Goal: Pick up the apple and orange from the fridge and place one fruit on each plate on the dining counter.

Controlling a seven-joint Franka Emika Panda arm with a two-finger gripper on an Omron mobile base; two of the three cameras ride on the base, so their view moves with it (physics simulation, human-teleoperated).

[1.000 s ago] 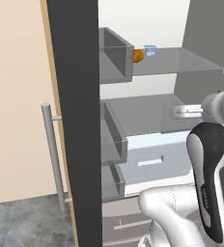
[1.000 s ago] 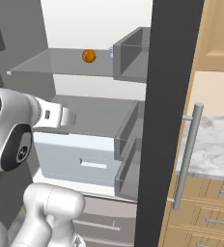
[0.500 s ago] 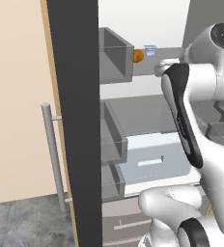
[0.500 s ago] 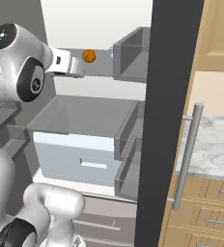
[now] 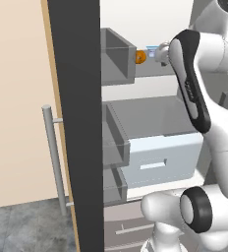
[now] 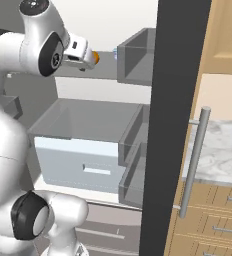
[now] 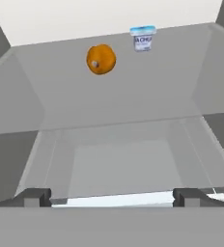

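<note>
One gripper [image 7: 112, 197], now nearer orange [image 7: 101, 59]

The orange [image 7: 101, 59] at upper centre looks smooth and matt, with a small dimple. The fridge [image 5: 76, 98] has matt black door edges, flat grey plastic-like shelves and a white glossy drawer [image 5: 160, 160]. Its bar handle [image 6: 193, 160] at right is brushed silver metal. Behind it sit tan wood drawers [image 6: 213, 220] under veined marble.
</note>
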